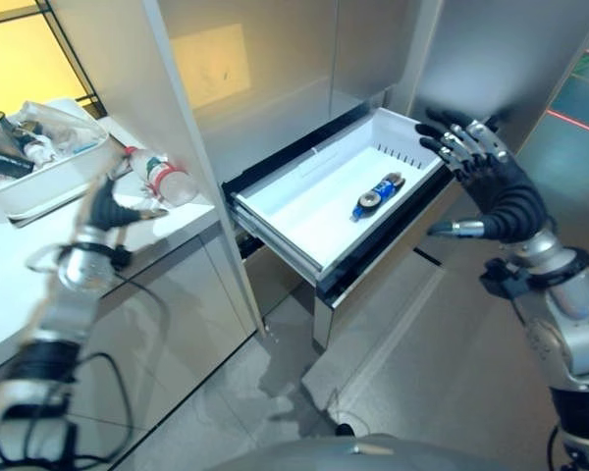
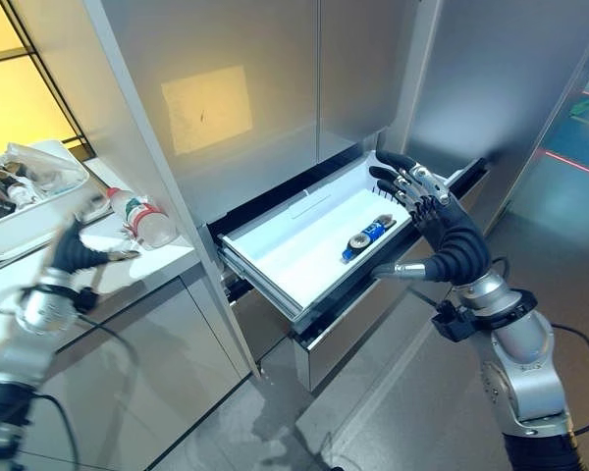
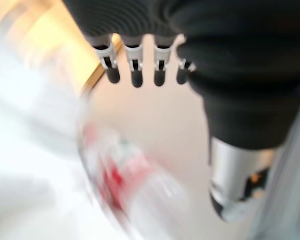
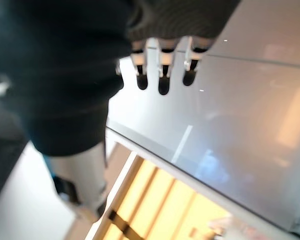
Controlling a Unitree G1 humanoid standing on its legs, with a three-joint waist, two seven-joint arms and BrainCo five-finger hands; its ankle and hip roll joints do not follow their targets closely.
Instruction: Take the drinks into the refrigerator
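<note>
The right hand (image 2: 442, 231) is held raised over the front right corner of the pulled-out refrigerator drawer (image 2: 275, 257), fingers spread wide and straight, nothing gripped. A blue-labelled drink bottle (image 2: 365, 235) is seen lying flat inside the white drawer. The left hand (image 1: 113, 208) is stretched over the white tabletop (image 1: 10, 270), fingers relaxed, just beside a clear bottle with a red label (image 1: 162, 177) lying near the tabletop's edge. A white tray of clutter (image 1: 34, 162) is set further back.

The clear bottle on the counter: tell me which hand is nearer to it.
Left. The left hand is right beside the clear bottle on the white counter. The right hand is far across, open at the pulled-out refrigerator drawer.
</note>
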